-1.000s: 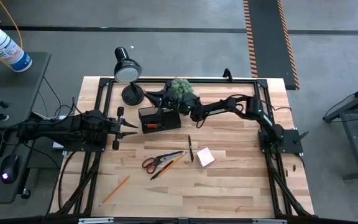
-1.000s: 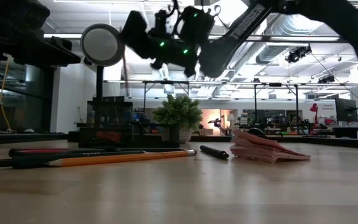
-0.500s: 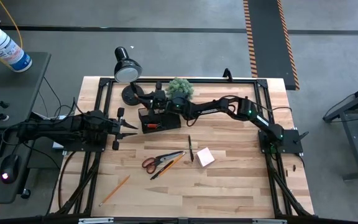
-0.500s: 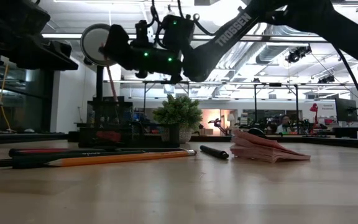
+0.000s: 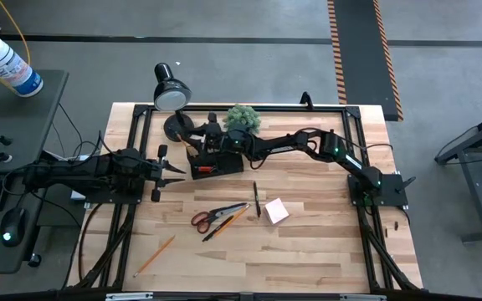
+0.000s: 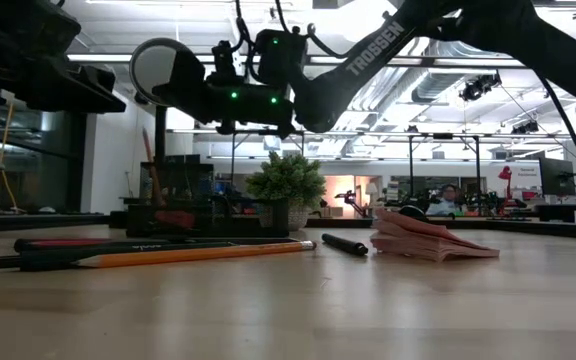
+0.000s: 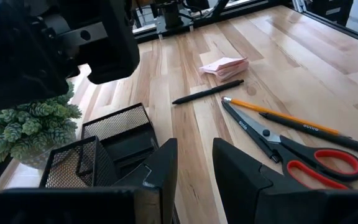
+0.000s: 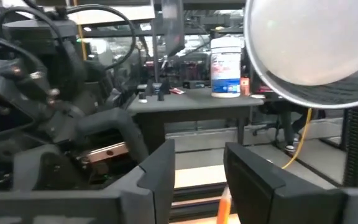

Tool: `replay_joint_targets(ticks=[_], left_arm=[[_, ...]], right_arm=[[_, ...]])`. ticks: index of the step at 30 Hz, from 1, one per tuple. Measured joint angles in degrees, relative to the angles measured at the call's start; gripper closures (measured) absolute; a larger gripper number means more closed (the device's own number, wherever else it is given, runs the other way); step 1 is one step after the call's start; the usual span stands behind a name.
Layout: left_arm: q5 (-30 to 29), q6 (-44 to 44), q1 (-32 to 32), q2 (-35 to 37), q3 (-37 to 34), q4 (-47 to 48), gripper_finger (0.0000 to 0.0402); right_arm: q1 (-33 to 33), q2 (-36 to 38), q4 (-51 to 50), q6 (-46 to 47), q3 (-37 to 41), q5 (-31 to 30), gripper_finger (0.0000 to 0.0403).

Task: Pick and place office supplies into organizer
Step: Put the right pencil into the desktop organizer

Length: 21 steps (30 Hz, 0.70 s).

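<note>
Overhead, the right hand [image 5: 201, 139] reaches across the back of the counter [image 5: 308, 242] and hangs over the far-left end of the organizer [image 5: 217, 160], between the lamp [image 5: 171, 94] and the plant [image 5: 243, 118]. Its fingers stand a narrow way apart in the right wrist view, with an orange pencil [image 8: 224, 211] showing low in the gap; whether they touch it I cannot tell. In the low view that pencil [image 6: 151, 168] stands tilted in the organizer's [image 6: 178, 212] left end, below the right hand [image 6: 183, 93].

The left hand [image 5: 176, 170] waits just left of the organizer, well above the counter, its fingers narrowly parted and holding nothing (the left wrist view shows bare wood between them).

Loose supplies lie toward the middle of the counter. The scissors [image 5: 214, 216] lie with red-orange handles to the left, and a second pencil [image 5: 227, 222] lies touching them along the blades. A black pen [image 5: 256, 201] lies just right of the blade tips, and the pink notepad [image 5: 275, 211] sits just beside the pen. A third pencil [image 5: 155, 255] lies well apart, near the front-left corner. Something red [image 5: 207, 170] shows inside the organizer's front compartment.
</note>
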<state>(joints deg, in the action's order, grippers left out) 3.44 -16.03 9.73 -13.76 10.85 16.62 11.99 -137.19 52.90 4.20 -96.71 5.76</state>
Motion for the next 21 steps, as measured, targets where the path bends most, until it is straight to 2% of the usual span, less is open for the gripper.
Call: replay_joint_targets(ticks=[3,6,14,16,19,21], left_arm=[[0.00,0.02,-0.01,0.02,0.00,0.00,0.0311],[0.96,0.10,-0.01,0.02,0.00,0.03,0.0311],[7.48,1.53,-0.01,0.01,0.01,0.46,0.0311],[8.66,2.01,-0.01,0.02,0.02,1.23,0.0311],[9.01,3.04,-0.01,0.02,0.00,2.43,0.0311],[9.01,3.65,-0.01,0.02,0.00,2.91,0.0311]], right_arm=[[0.00,0.83,-2.03,2.16,0.02,3.21,0.0278],[-0.07,3.13,-7.21,3.38,0.11,9.03,0.0277],[-2.20,8.69,-21.46,3.09,0.11,25.64,0.0285],[-3.16,10.15,-24.01,3.33,0.11,31.48,0.0288],[-5.64,12.69,-31.14,1.84,0.07,38.57,0.0295],[-7.92,14.26,-39.26,-1.52,0.05,40.38,0.0299]])
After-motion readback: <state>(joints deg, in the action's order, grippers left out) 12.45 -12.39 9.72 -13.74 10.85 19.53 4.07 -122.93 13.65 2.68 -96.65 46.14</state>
